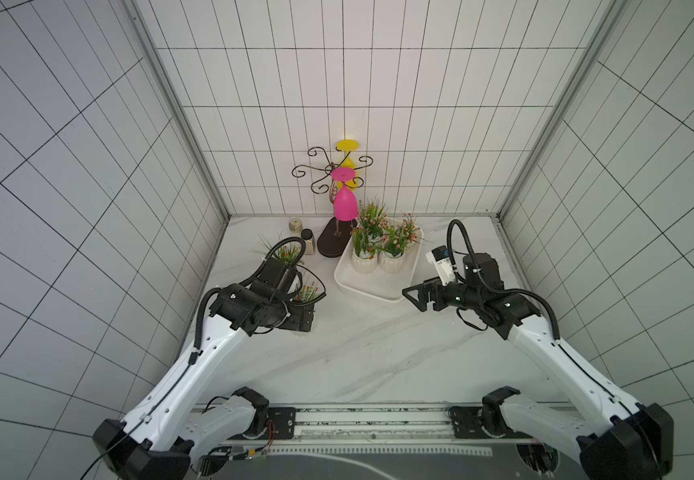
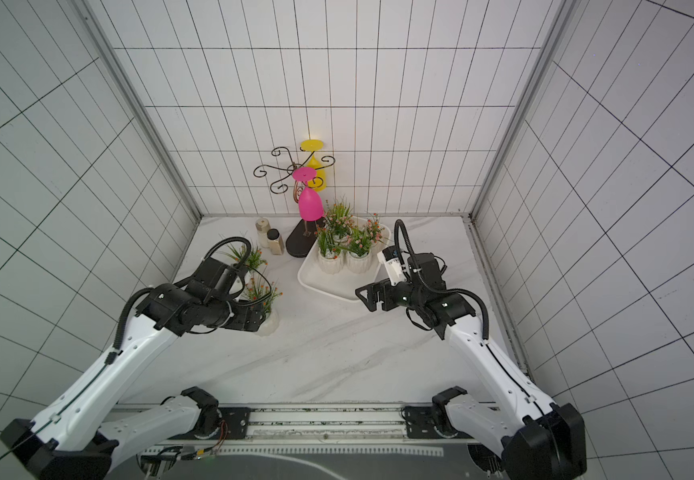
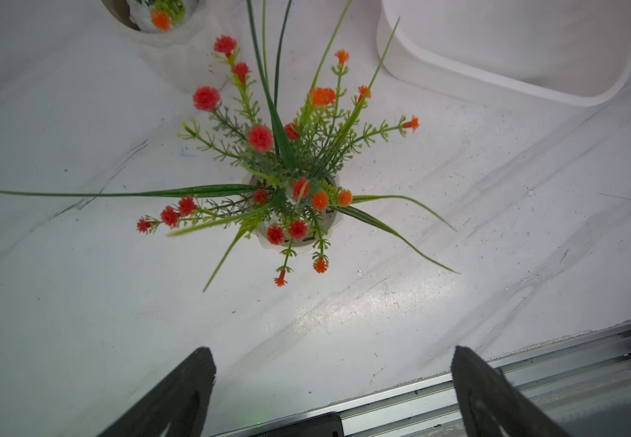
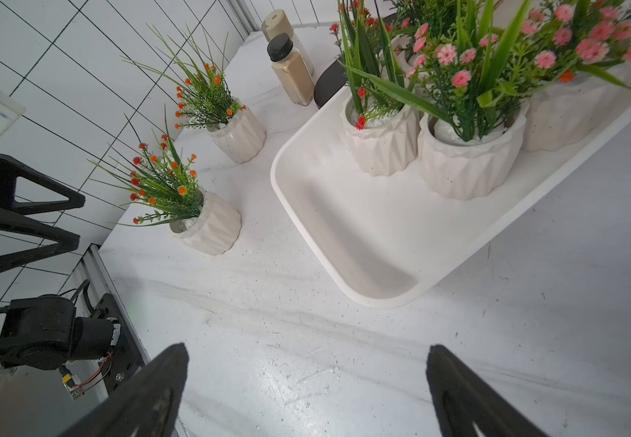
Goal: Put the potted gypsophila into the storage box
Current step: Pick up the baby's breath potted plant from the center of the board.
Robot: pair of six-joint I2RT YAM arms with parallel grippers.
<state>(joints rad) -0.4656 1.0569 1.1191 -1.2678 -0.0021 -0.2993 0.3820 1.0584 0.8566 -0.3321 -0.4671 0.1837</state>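
The storage box (image 1: 372,286) (image 4: 359,234) is a shallow white tub at the back right of the marble table, holding several potted gypsophila (image 1: 364,259) (image 4: 469,159) in ribbed white pots at its far end. Two more pots stand on the table to its left, a nearer one (image 1: 308,293) (image 3: 295,212) (image 4: 208,223) and a farther one (image 1: 285,251) (image 4: 236,132). My left gripper (image 3: 331,357) (image 4: 77,221) hovers open just above and beside the nearer pot, holding nothing. My right gripper (image 1: 414,297) (image 4: 306,355) is open and empty over the table by the box's near corner.
A scrolled metal rack (image 1: 328,170) with a pink glass (image 1: 345,205) and a yellow glass (image 1: 347,145) stands on a dark oval base by the box's back left side. Two spice bottles (image 1: 308,241) (image 4: 293,72) stand left of that base. An aluminium rail (image 3: 533,370) runs along the table's front edge.
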